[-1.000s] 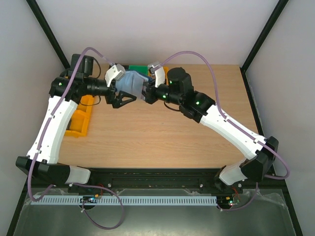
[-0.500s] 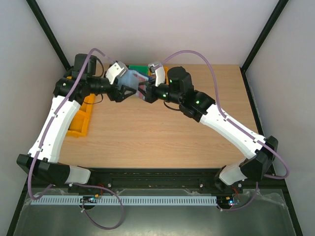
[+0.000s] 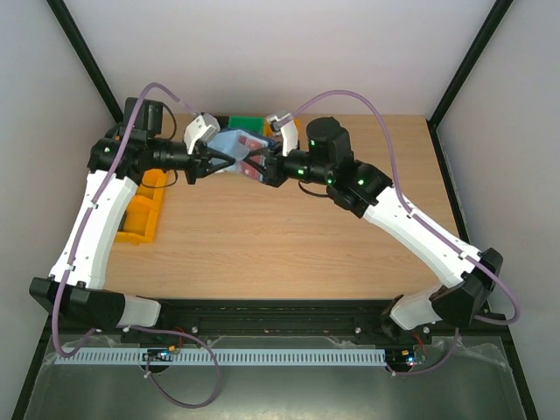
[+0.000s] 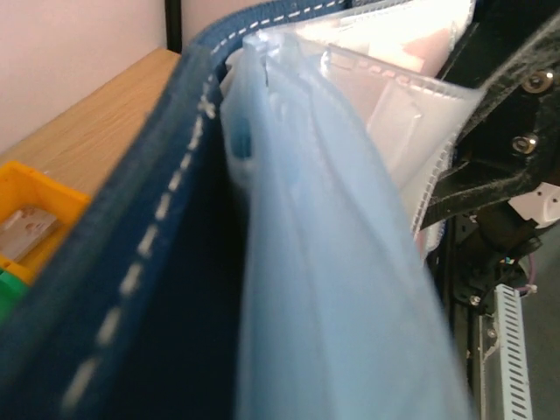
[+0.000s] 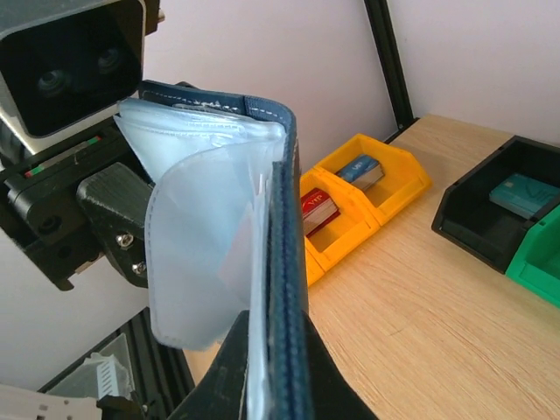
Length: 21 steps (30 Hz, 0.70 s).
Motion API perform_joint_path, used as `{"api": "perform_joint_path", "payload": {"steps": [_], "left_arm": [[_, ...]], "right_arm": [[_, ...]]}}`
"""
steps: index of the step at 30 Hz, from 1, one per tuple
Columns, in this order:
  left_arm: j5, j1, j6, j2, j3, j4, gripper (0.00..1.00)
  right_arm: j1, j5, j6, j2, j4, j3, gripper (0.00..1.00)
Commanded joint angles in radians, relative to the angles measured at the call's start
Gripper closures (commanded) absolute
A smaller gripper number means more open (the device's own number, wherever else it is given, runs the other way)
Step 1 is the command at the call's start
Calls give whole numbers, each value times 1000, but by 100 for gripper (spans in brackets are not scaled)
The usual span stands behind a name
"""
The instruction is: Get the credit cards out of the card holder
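Observation:
The navy card holder (image 3: 231, 143) hangs open in the air at the back of the table, between my two grippers. My left gripper (image 3: 215, 151) holds its left side, fingers drawn together on it. In the left wrist view the stitched navy cover (image 4: 149, 289) and a pale blue sleeve (image 4: 332, 289) fill the frame and hide the fingers. My right gripper (image 5: 278, 350) is shut on the navy cover (image 5: 284, 219), one black finger on each side. A reddish-pink credit card (image 3: 253, 144) shows inside the holder, and pink shows through the clear pockets (image 4: 411, 39).
A yellow bin (image 3: 144, 210) lies at the left edge below my left arm; in the right wrist view it (image 5: 359, 201) holds a red card pack (image 5: 317, 210). A green bin (image 3: 245, 121) sits at the back. A black bin (image 5: 507, 210) stands next to it.
My left gripper went from wide open to closed on the holder's left side. The holder has spread open and the red card has come into sight. The right arm shifted slightly right.

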Motion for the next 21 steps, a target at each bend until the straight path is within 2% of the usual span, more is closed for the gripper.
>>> {"api": "perform_joint_path", "payload": {"steps": [1,4,7,11,21], "left_arm": [[121,10,35,-24,18,-54,98],[147,22,34,-30,26,-61,98],[171,34,49,-34,42,-80,98],[181,39,65,-38,56,-101,98],[189,42,78,-33,76,-120,98]], "right_arm": [[-20,-81,-25,-62,83,-13,95],[-49,-121,-39,-83,86,-43,72],[-87,-137,-52,-112,93,-88,60],[-127,-172,-85,-157,89,-135,51],[-143,-224,-179,-246,52,-199,38]]}}
